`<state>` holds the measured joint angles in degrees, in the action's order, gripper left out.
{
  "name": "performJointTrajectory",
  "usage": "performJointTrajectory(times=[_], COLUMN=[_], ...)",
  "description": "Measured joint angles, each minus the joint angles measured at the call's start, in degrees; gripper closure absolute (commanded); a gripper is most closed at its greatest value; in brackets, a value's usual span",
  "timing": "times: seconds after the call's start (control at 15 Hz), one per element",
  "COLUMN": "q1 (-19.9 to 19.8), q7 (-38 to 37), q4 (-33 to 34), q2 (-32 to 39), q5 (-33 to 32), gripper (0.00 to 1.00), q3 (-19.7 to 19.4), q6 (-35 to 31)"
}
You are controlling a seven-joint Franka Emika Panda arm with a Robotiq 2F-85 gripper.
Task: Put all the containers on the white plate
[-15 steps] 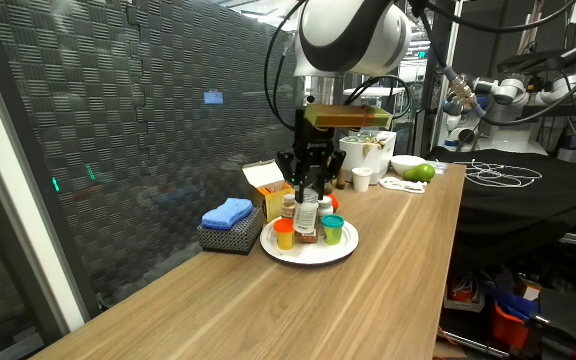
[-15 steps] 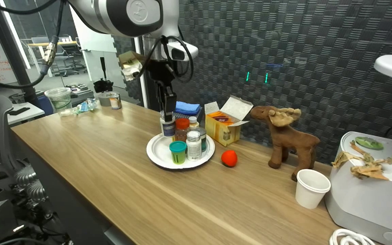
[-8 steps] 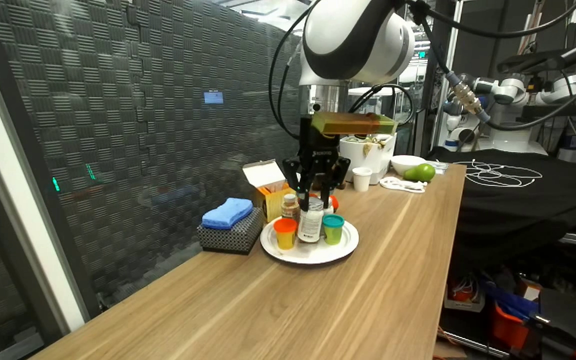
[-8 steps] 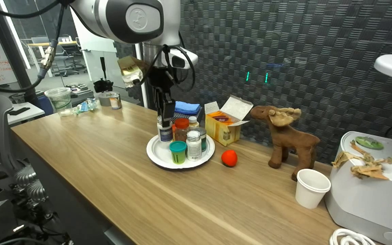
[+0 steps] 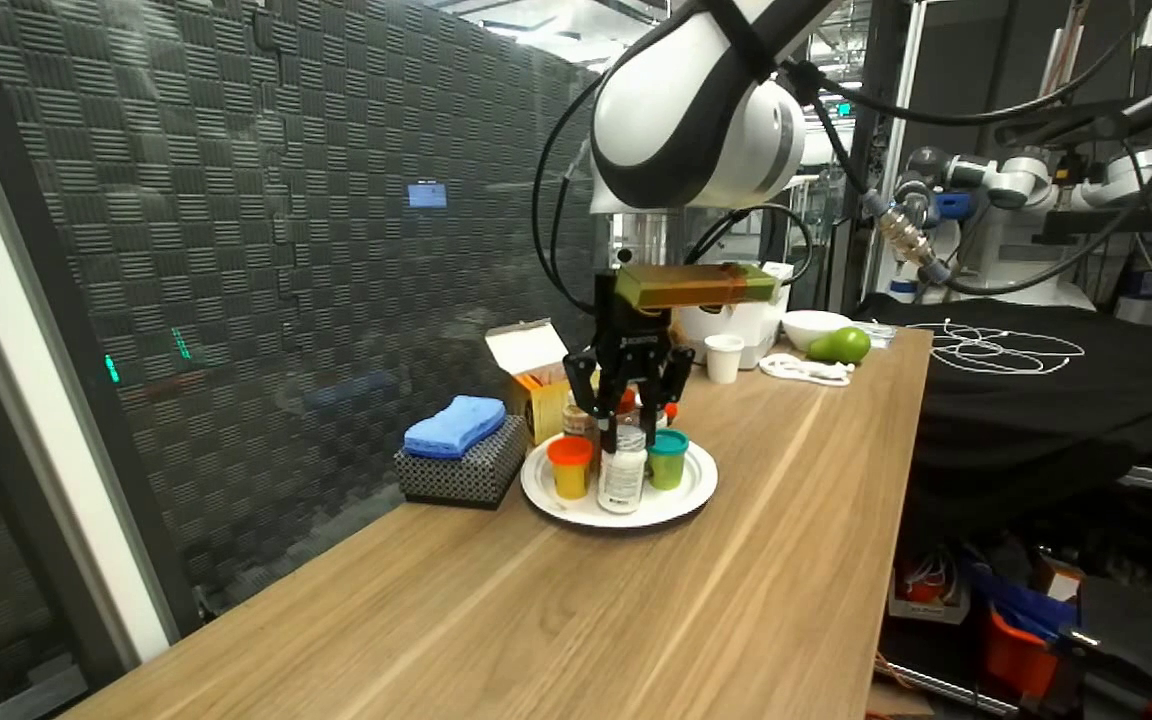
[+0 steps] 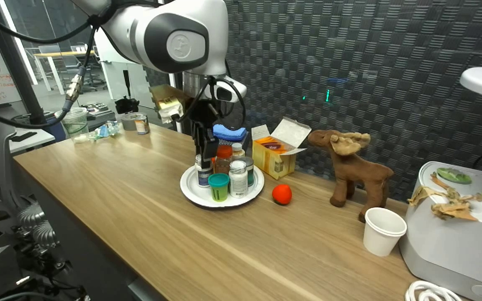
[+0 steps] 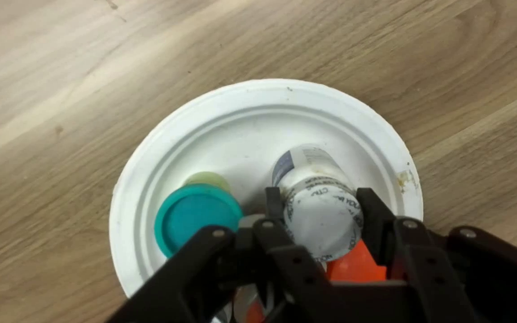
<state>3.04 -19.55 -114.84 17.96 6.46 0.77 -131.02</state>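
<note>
Cap up, its long axis close to vertical, the white cylindrical pill bottle (image 5: pixel 622 484) has its base down at the round white plate (image 7: pixel 258 92); whether its full weight rests there cannot be told. The black two-fingered gripper (image 7: pixel 319 195) grips it at its cap end, jaws part-spread, a finger on either side. In an exterior view the bottle is between the orange-lidded yellow tub (image 5: pixel 570 474) and the teal-lidded green tub (image 5: pixel 667 468), nearer the rim than both, with bare plate between it and that rim. A broad stretch of wood-grained bench (image 5: pixel 536 620) lies between the plate and the bench's long edge; the grey patterned box (image 5: pixel 461 478) stands just beside the plate. In an exterior view the red-lidded brown jar (image 6: pixel 223 164) is hidden in its lower part.
</note>
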Motion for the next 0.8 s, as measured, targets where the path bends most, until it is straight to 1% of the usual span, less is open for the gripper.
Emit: performJointTrajectory(times=[0.4,0.47,0.6,0.73,0.8], q1=[0.14,0.24,0.39,0.56,0.67], q7=[0.01,0.03,0.18,0.43,0.56], q4=[4.19,4.76,5.76,6.46,6.56], q2=[3.05,3.41,4.03,4.33,4.33], q5=[-0.02,-0.02,-0.05,-0.1,-0.1], gripper=[0.8,0.77,0.29,0.27,0.19], q3=[0.03,0.06,0.16,0.2,0.26], q6=[0.09,0.19,1.08,2.71,3.64])
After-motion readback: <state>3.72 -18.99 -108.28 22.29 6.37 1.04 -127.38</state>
